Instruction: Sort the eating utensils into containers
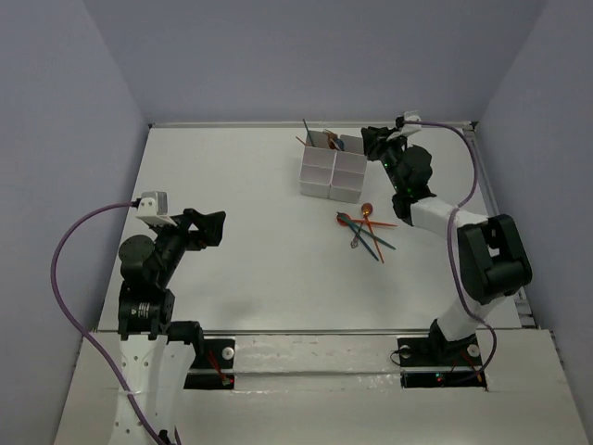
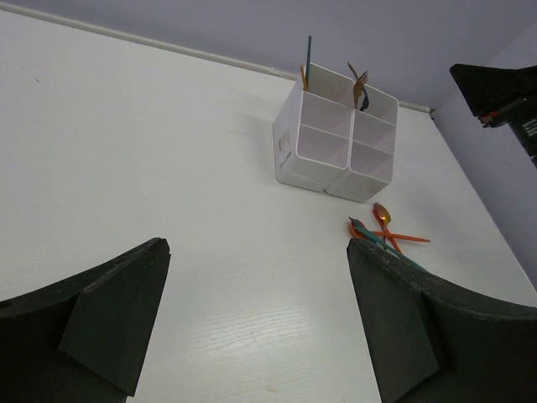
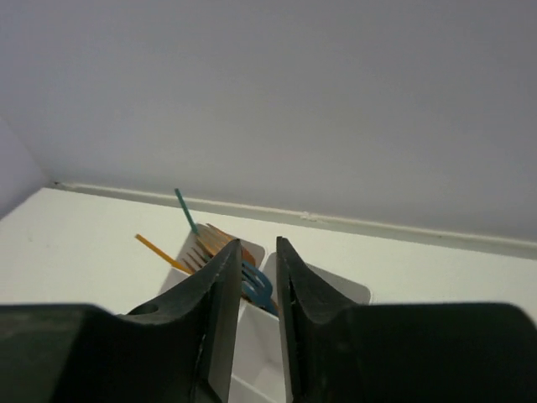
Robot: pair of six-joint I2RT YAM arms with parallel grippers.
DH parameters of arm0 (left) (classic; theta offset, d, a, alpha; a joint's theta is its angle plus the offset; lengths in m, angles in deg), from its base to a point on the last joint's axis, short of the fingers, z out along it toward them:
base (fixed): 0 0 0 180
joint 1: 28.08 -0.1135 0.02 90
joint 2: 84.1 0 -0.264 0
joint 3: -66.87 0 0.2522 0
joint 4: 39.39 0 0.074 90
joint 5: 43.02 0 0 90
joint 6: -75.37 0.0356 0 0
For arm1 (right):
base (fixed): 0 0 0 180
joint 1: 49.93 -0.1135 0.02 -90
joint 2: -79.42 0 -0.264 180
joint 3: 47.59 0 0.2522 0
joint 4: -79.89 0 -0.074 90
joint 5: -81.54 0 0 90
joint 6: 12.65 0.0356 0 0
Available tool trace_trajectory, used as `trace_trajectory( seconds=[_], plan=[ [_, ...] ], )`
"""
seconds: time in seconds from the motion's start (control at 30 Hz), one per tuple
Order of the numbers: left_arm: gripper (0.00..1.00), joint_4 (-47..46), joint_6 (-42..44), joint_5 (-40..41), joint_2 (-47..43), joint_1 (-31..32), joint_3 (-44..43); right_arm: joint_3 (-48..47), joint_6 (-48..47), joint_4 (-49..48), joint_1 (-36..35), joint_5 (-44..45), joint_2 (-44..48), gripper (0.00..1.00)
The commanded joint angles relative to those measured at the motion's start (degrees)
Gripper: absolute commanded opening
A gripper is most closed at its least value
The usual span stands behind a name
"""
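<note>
My right pincer (image 3: 256, 250) hung at the far-right corner of the white six-compartment plastic block (image 1: 332, 169), its fingers barely parted and gripping nothing. In the block's far compartments stood orange-brown and teal plastic forks (image 3: 210, 243). More thin loose utensils (image 1: 366, 227) lay on the white worktop (image 1: 232, 185) off its near-right corner. My left pincer (image 2: 256, 245) gaped empty, well apart from the block.

We see the white containers (image 1: 315, 188) near the worktop's far edge, a few utensils (image 2: 359, 86) upright in its far compartments; loose orange and teal utensils (image 1: 363, 228) lie crossed toward the right edge.
</note>
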Motion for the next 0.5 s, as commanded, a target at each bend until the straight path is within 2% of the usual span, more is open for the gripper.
trace_trajectory(
  seconds=[0.0, 0.07, 0.2, 0.47],
  plan=[
    [0.99, -3.2, 0.6, -1.5, -0.8, 0.4, -0.7, 2.8, 10.2, 21.4, -0.9, 3.0, 10.8, 0.24],
    [0.99, -3.2, 0.4, -1.8, -0.7, 0.4, -0.6, 5.8, 13.5, 31.4, -2.3, 4.5, 13.0, 0.19],
    [0.99, -3.2, 0.3, -1.9, -0.9, 2.0, -0.5, 10.9, 15.4, 41.3, -3.6, 4.3, 17.3, 0.18],
    [0.99, -2.5, 0.1, -0.3, -2.7, 5.6, -0.5, 13.4, 15.2, 58.3, -6.9, 2.6, 20.3, 0.21]
  ],
)
